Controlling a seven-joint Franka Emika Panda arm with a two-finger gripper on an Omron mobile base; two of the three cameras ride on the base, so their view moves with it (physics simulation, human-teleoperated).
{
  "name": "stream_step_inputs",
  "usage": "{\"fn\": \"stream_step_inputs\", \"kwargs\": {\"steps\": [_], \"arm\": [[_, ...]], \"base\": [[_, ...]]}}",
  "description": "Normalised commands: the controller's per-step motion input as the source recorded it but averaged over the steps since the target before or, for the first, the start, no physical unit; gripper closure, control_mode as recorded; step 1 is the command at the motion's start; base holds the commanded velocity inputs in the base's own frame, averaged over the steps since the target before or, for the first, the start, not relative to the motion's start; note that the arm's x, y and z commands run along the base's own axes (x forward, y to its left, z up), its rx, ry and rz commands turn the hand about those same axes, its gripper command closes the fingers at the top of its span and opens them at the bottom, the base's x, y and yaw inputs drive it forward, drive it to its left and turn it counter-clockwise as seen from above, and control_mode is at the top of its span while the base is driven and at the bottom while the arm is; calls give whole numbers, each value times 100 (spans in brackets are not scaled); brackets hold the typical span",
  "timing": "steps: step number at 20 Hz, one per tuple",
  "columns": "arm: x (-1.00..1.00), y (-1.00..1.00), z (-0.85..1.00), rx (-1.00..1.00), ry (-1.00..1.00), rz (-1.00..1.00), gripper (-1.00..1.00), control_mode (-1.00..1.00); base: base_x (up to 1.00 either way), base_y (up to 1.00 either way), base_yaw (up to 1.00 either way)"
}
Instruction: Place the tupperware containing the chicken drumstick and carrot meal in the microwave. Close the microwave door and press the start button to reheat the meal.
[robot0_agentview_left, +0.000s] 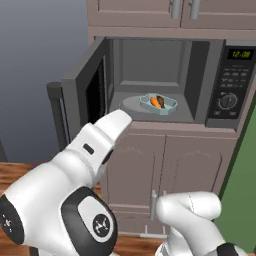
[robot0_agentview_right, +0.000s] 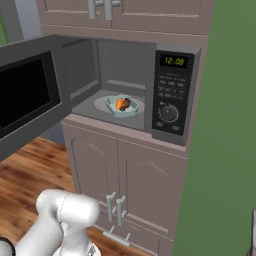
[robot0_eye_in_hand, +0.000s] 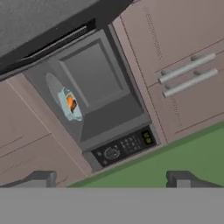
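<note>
Tupperware (robot0_agentview_left: 159, 104) with carrot (robot0_agentview_left: 155, 102) and chicken drumstick (robot0_agentview_left: 161, 101) sits on microwave (robot0_agentview_right: 172, 95) turntable, microwave door (robot0_agentview_right: 27, 95) swung open at 9 o'clock, gripper (robot0_eye_in_hand: 112, 178) released, holding nothing.

Microwave (robot0_agentview_right: 125, 80) cavity: front open. Tray (robot0_agentview_right: 121, 106) on turntable (robot0_agentview_right: 100, 105), right of centre; free room above and around it. Door (robot0_agentview_right: 30, 95) swung wide off left edge, blocking approach from that side.

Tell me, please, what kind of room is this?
Most likely a kitchen, and a rendered one. A built-in microwave stands open among brown cabinets, with a tupperware of food inside, and the floor is wood.
</note>
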Motion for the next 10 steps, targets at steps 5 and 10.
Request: {"fn": "stream_step_inputs", "kwargs": {"steps": [5, 10], "arm": [[0, 79, -6, -10, -7, 0, -100, -100], [4, 90, -9, -12, -2, 0, -100, -100]], "base": [[0, 0, 0], [0, 0, 0]]}}
